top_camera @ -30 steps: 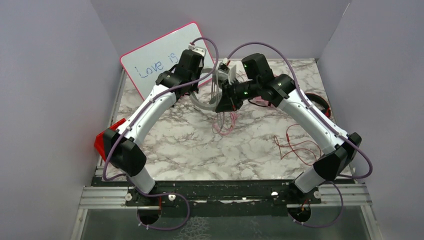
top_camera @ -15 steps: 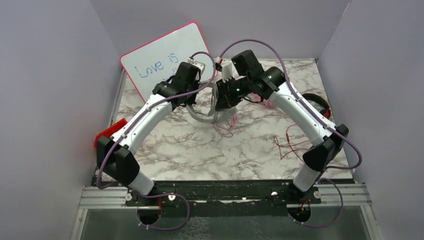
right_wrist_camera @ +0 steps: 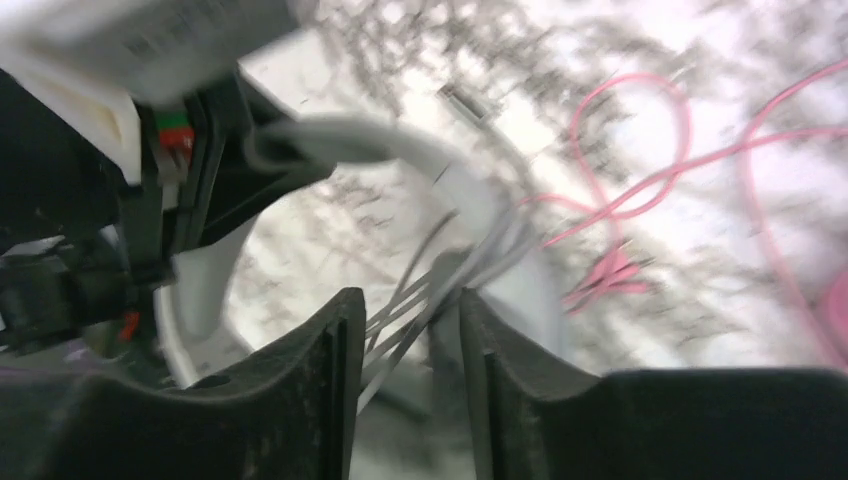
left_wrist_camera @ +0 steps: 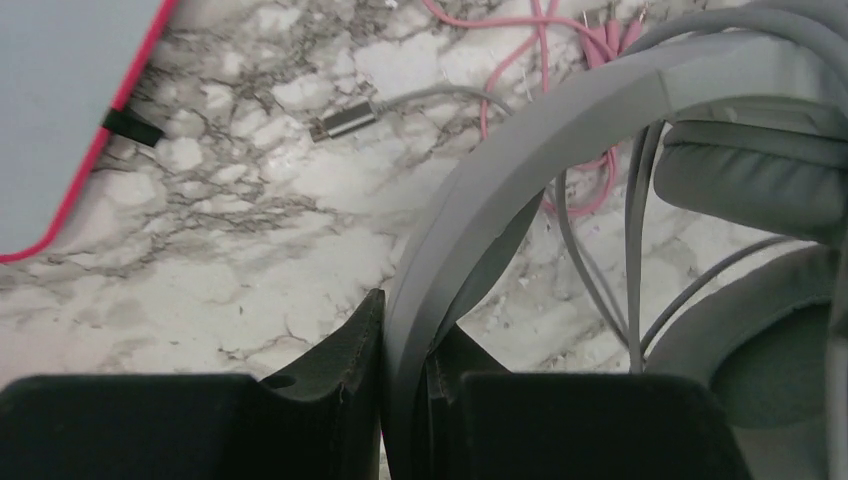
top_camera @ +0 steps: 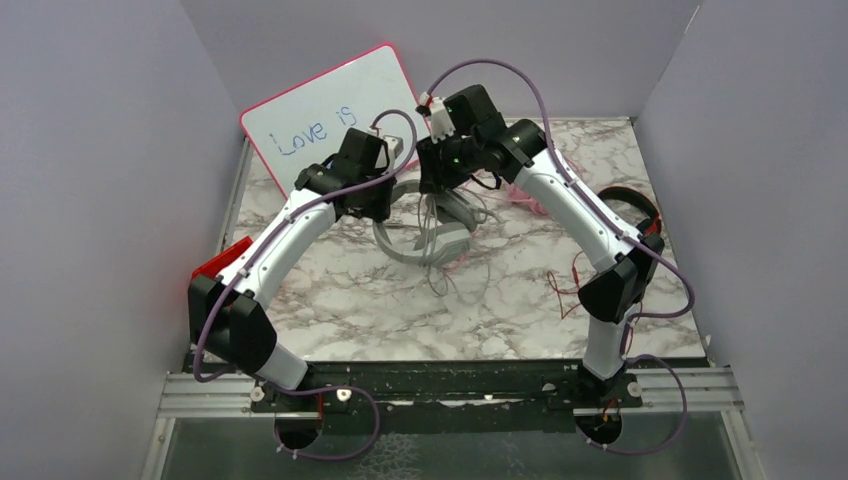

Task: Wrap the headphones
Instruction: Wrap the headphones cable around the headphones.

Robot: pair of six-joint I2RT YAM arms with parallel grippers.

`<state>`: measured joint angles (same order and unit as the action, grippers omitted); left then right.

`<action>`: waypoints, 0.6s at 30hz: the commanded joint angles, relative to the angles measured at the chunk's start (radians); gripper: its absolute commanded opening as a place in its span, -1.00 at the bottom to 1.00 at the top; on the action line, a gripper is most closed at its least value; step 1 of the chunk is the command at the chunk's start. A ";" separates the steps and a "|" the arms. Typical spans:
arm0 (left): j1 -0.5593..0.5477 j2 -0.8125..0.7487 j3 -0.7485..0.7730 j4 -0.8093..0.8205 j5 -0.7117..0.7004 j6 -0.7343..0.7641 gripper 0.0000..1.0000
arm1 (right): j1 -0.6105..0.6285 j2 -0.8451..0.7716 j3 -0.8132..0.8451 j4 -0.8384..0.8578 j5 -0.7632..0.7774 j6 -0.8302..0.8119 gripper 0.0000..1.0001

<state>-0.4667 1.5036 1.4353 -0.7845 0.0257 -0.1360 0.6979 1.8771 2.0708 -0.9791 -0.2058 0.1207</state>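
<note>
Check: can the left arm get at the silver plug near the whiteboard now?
Probably not yet: left pincer is shut on the grey headband. The silver plug lies uncovered nearby; release first.

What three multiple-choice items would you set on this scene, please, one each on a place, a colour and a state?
1. Where is the whiteboard?
A. at the far left of the table
B. at its near right corner
C. flat in its middle

2. What colour is the loose cable at the near right?
A. blue
B. red
C. green

3. What is the left gripper doing?
A. standing open above the marble
B. shut on nothing
C. shut on the band of the grey headphones

Answers:
1 A: the top view shows the board propped up at the far left.
2 B: the thin strands lying there are red.
3 C: the left wrist view shows the jaws pressed on either side of the grey band.
</note>
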 commanded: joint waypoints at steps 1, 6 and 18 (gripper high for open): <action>0.057 -0.014 -0.016 -0.032 0.252 -0.052 -1.00 | -0.010 0.037 0.085 0.059 0.122 -0.013 0.06; 0.100 -0.002 -0.037 -0.031 0.287 -0.055 -1.00 | -0.010 0.036 0.192 0.010 0.154 -0.026 0.40; 0.195 -0.047 -0.031 0.028 0.195 -0.083 -1.00 | -0.255 -0.402 -0.161 0.125 0.137 0.087 0.65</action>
<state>-0.2939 1.5074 1.3937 -0.8257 0.2028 -0.1814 0.6216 1.5810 2.0018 -0.9024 -0.0963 0.1398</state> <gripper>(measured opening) 0.166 0.822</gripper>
